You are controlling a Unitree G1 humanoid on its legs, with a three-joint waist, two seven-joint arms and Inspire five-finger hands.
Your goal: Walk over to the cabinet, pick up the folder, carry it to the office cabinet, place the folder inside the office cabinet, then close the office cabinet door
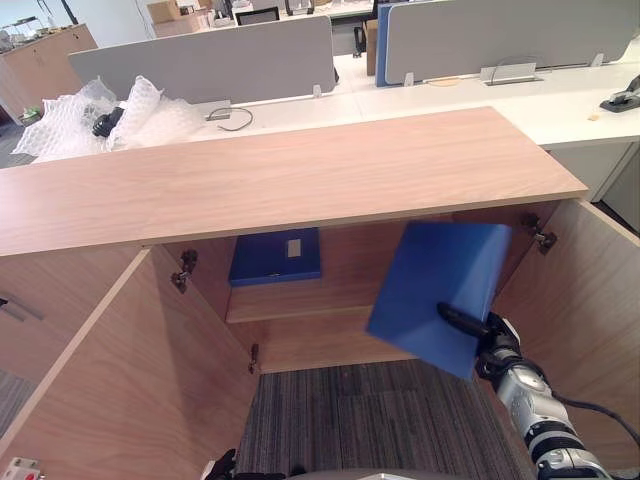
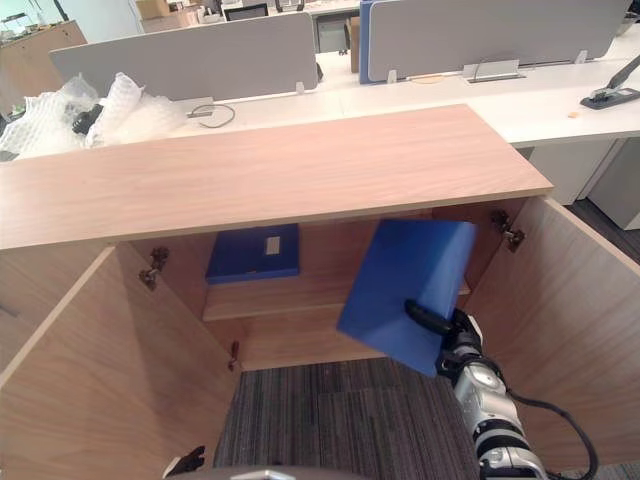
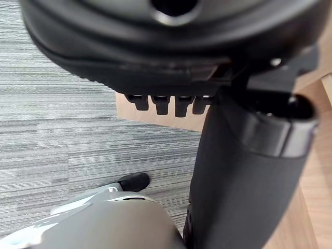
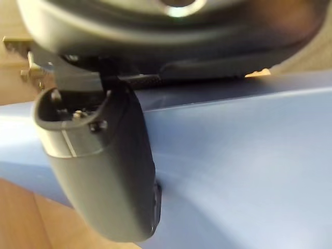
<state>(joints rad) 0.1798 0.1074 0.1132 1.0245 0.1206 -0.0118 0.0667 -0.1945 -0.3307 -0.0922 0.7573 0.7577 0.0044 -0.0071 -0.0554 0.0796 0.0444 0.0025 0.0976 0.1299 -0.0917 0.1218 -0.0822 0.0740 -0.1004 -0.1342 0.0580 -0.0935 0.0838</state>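
My right hand is shut on a blue folder, with the thumb lying across its face. The folder hangs tilted in front of the right half of the open office cabinet, its upper edge just under the cabinet top. Both cabinet doors stand wide open: the left door and the right door. A second blue folder lies flat on the inner shelf, at the back left. My left hand hangs low over the carpet with relaxed fingers, holding nothing.
Bubble wrap lies on the desk behind the cabinet's left end. White desks with grey dividers run along the back, and a stapler sits far right. Grey carpet lies between the two open doors.
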